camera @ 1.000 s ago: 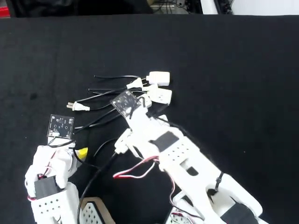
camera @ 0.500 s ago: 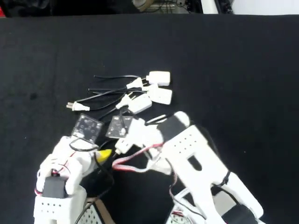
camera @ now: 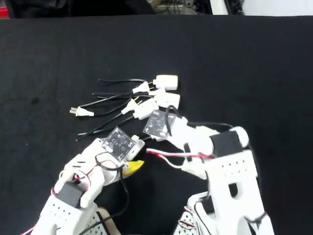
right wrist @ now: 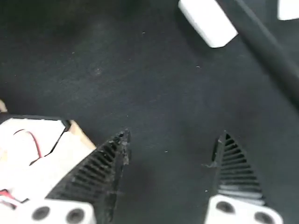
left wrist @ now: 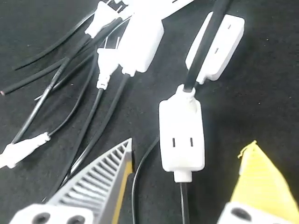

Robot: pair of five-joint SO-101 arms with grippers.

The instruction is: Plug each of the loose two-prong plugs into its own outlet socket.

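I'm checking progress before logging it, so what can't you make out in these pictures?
High view: whether the plug beside the farthest socket is seated; too small.
Right wrist view: white block, cut by the frame edge; which socket, unclear.
Left wrist view: where the cord of the nearest socket ends; it leaves the frame.

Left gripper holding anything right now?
No: the left gripper is open, and the outlet socket seen between its fingers lies untouched on the black table, both slots empty.

Outlet sockets [camera: 166, 82] lie right of one loose plug [camera: 80, 112].
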